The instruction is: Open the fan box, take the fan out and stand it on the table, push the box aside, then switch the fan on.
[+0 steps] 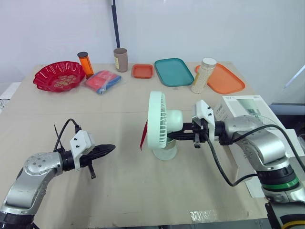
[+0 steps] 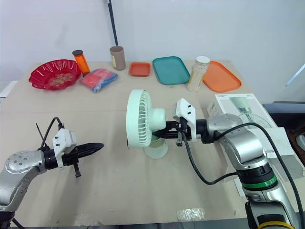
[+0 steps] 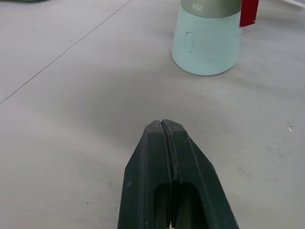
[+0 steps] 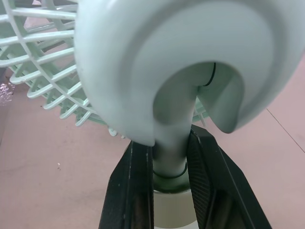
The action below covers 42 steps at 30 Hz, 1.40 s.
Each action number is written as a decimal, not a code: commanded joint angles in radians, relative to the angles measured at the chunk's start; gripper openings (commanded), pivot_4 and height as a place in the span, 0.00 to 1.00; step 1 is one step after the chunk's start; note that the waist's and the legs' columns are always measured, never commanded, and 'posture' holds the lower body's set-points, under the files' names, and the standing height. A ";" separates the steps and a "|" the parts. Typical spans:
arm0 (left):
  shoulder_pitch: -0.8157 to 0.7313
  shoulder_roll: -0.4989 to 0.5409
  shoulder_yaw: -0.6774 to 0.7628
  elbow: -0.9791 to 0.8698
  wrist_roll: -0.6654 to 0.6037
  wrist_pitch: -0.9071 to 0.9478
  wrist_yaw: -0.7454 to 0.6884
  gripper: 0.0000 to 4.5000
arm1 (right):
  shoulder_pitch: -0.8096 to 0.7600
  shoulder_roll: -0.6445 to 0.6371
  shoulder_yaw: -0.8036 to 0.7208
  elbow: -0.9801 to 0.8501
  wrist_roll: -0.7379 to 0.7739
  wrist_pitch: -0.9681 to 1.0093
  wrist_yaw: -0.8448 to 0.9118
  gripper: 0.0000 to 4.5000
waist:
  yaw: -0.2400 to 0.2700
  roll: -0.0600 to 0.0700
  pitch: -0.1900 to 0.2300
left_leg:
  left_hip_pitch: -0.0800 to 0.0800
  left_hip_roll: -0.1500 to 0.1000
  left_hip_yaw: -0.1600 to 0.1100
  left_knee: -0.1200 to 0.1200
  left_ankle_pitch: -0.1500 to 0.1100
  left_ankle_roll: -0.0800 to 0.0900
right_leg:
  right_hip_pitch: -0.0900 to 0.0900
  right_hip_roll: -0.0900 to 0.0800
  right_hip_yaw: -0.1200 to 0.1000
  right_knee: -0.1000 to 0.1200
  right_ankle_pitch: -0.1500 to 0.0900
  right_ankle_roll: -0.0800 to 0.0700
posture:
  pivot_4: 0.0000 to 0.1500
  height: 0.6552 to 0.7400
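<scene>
Nearest, the left gripper point(image 1: 108, 149) hovers pinched together over the table point(image 1: 133, 191), facing the upright fan point(image 1: 157, 119); the right gripper point(image 1: 175, 133) clamps its neck, box point(image 1: 243, 107) just beside. Left wrist: fingers point(image 3: 147, 157) meet, fan base ahead. Right wrist: fingers point(image 4: 136, 176) squeeze the stem.

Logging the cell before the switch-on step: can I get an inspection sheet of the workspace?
Surface: beige table.
Job's things: fan upright at centre, red tag by its base; box flat at the table's right edge.
Clutter: along the far edge, red bowl, orange bottle, blue packet, brown can, small orange tray, teal tray, jar, large orange tray.
Grippers: right gripper clamped on the fan's neck; left gripper shut, empty, hovering left of the fan.
Cables: black cable loops under the right forearm; thin black lead arches over the left wrist.
Surroundings: white wall, dark pole behind.
</scene>
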 commanded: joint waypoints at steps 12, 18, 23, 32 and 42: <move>-0.011 0.005 0.004 -0.020 -0.004 -0.010 0.007 0.00 | 0.058 -0.031 -0.021 -0.005 -0.033 -0.102 0.026 0.43 | 0.001 0.000 0.000 | 0.001 0.000 0.000 0.000 0.000 0.000 | 0.001 0.000 0.000 0.000 0.000 0.000 | 1.00 1.00; -0.019 0.003 -0.002 -0.019 -0.004 -0.006 0.010 0.00 | 0.061 -0.022 -0.024 -0.007 -0.044 -0.101 0.020 0.99 | 0.001 0.000 0.000 | 0.000 0.000 0.000 0.000 0.000 0.000 | 0.000 0.000 0.000 0.000 0.000 0.000 | 1.00 1.00; -0.020 0.001 -0.005 -0.018 -0.005 -0.007 0.012 0.00 | 0.067 -0.024 -0.026 -0.013 -0.041 -0.101 0.023 0.99 | 0.001 0.000 0.000 | 0.000 0.000 0.000 0.000 0.000 0.000 | 0.000 0.000 0.000 0.000 0.000 0.000 | 1.00 1.00; -0.015 0.000 -0.006 -0.019 -0.006 -0.009 0.011 0.00 | 0.093 -0.048 -0.033 -0.016 -0.041 -0.104 0.043 0.99 | 0.001 0.000 0.000 | 0.000 0.000 0.000 0.000 0.000 0.000 | 0.000 0.000 0.000 0.000 0.000 0.000 | 1.00 1.00; -0.015 0.004 -0.003 -0.012 -0.008 -0.016 -0.001 0.00 | 0.171 -0.136 -0.069 -0.043 -0.038 -0.113 0.063 0.99 | 0.001 0.000 0.000 | 0.000 0.000 0.000 0.000 0.000 0.000 | 0.001 0.000 0.000 0.000 0.000 0.000 | 1.00 1.00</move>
